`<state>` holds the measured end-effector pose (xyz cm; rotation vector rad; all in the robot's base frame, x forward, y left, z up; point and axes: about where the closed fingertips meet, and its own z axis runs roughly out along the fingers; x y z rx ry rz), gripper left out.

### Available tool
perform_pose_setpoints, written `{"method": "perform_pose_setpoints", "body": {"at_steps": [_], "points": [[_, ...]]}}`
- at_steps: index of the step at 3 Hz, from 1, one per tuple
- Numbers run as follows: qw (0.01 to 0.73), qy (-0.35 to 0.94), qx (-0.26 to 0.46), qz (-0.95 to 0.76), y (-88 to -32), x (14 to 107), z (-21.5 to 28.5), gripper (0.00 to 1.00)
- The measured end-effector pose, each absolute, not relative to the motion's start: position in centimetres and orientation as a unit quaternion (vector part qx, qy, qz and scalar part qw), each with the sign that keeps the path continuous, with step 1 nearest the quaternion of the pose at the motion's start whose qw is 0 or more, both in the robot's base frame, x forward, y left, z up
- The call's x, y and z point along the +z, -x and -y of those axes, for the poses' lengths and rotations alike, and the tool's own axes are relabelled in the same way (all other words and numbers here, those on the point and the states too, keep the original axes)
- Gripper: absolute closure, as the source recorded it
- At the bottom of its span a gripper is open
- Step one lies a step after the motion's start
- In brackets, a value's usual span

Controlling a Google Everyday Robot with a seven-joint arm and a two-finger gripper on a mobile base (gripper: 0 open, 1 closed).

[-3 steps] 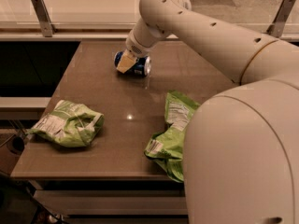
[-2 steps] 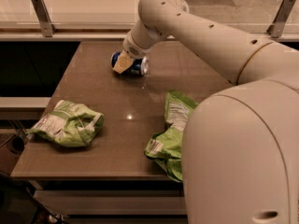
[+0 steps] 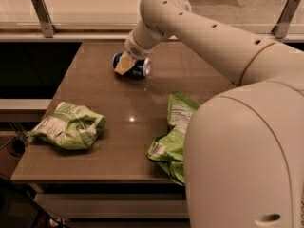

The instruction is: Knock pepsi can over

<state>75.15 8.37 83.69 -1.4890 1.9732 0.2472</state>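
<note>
Our claw sits against the can, which seems tipped sideways; whether the claw is apart, we cannot tell. We should ease away gently lest it roll.

Warm, fairly dim light falls from overhead, leaving small white glints on the glossy brown worktop and a broad sheen on the pale floor behind it. The cream claw, against the small dark-blue metal pepsi can at the far edge, is evenly lit, while deep shadow fills the space beside the worktop.
</note>
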Motion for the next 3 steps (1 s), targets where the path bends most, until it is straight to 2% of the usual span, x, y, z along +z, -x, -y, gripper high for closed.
{"method": "perform_pose_setpoints", "body": {"at_steps": [1,2,3], "points": [[0.323,0.567,0.094,-0.752,-75.15,83.76,-8.37,0.12],[0.323,0.567,0.094,-0.752,-75.14,83.74,-8.38,0.0],[0.322,0.567,0.094,-0.752,-75.14,83.74,-8.39,0.0]]}}
